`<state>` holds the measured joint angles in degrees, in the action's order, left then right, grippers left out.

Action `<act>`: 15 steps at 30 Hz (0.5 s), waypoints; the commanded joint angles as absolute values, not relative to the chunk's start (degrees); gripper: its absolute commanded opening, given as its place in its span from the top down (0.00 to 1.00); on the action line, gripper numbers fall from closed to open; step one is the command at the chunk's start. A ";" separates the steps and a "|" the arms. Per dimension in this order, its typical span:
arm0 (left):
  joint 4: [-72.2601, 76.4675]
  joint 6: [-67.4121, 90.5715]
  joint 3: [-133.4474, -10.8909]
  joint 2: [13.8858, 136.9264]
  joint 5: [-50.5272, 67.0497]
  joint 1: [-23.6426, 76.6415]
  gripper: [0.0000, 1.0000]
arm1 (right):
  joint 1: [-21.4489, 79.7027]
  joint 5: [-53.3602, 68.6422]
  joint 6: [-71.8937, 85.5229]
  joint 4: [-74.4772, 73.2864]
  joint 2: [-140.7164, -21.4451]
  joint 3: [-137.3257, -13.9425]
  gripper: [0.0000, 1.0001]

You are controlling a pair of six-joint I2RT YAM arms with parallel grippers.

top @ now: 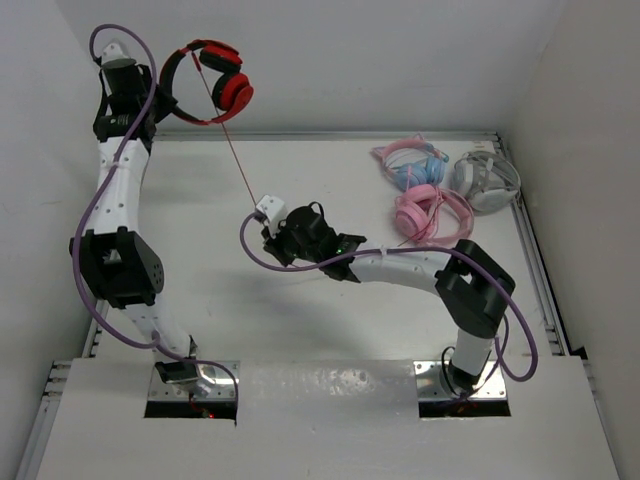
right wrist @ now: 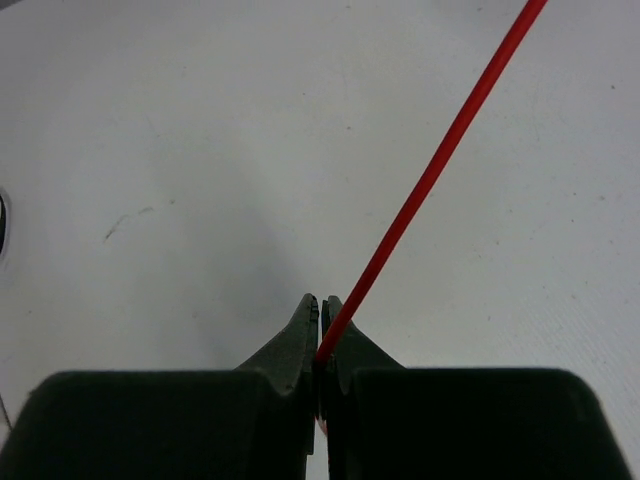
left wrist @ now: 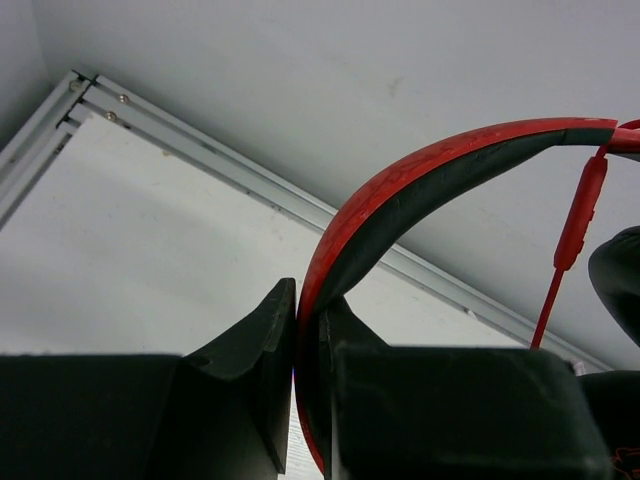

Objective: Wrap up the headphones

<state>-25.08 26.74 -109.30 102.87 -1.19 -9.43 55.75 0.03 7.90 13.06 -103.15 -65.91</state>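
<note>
The red headphones point(top: 212, 78) hang in the air at the back left, above the table's far edge. My left gripper point(top: 160, 95) is shut on their black-and-red headband point(left wrist: 400, 190), which arcs up and right between the jaws. An inline remote point(left wrist: 577, 212) hangs on the cable. The thin red cable point(top: 232, 145) runs taut from the ear cups down to my right gripper point(top: 268, 228) near the table's middle. In the right wrist view the right gripper point(right wrist: 321, 310) is shut on the cable point(right wrist: 430, 180).
Pink headphones point(top: 430, 212), a pink-and-blue pair point(top: 412, 165) and grey-white headphones point(top: 486, 180) lie at the back right. White walls enclose the table; a metal rail point(left wrist: 230, 175) runs along its far edge.
</note>
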 commanded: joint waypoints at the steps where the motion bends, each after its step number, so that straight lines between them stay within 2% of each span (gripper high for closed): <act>1: -13.19 27.95 -109.25 100.81 -6.24 -9.23 1.00 | 57.83 4.13 7.03 10.29 -101.07 -68.46 1.00; 15: -14.68 31.38 -111.53 102.56 -1.15 -8.09 1.00 | 59.76 9.40 9.41 8.88 -110.03 -78.13 1.00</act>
<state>-22.50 27.49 -107.48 103.15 -1.61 -8.23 58.63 5.69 8.21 9.82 -108.68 -75.50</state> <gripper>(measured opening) 0.085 0.003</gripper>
